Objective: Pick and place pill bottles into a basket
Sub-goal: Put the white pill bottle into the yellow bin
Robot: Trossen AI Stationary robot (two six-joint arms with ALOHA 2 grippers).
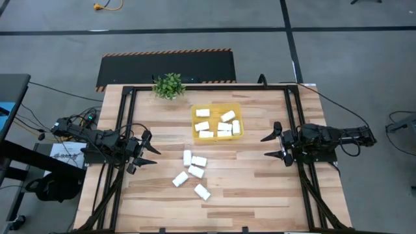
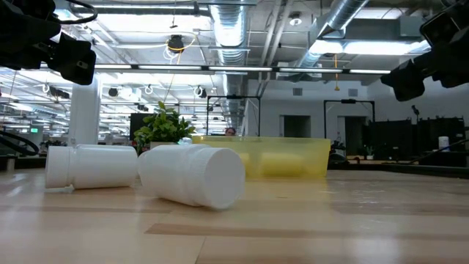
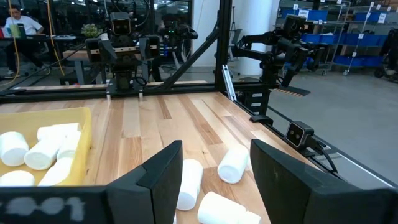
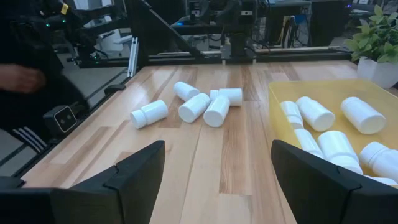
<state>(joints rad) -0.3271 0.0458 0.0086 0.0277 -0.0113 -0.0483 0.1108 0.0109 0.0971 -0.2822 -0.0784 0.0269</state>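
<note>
Left end effector (image 1: 148,148): fingers apart, empty.
Right end effector (image 1: 273,145): fingers apart, empty.
Translucent yellow plastic basket (image 1: 216,106): white stubby pill bottles (image 1: 223,125) overlap, count unclear.

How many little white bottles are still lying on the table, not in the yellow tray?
5, all on the wooden table in front of the yellow plastic tray: small white pill bottles at. None look hidden.

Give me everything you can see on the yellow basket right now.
The basket is a shallow, roughly square tray of translucent yellow plastic with low walls. It sits flat on the wooden table, toward the far side near the middle, just right of the small potted plant. About seven white pill bottles lie on their sides inside it. Neither tool touches it.
</note>
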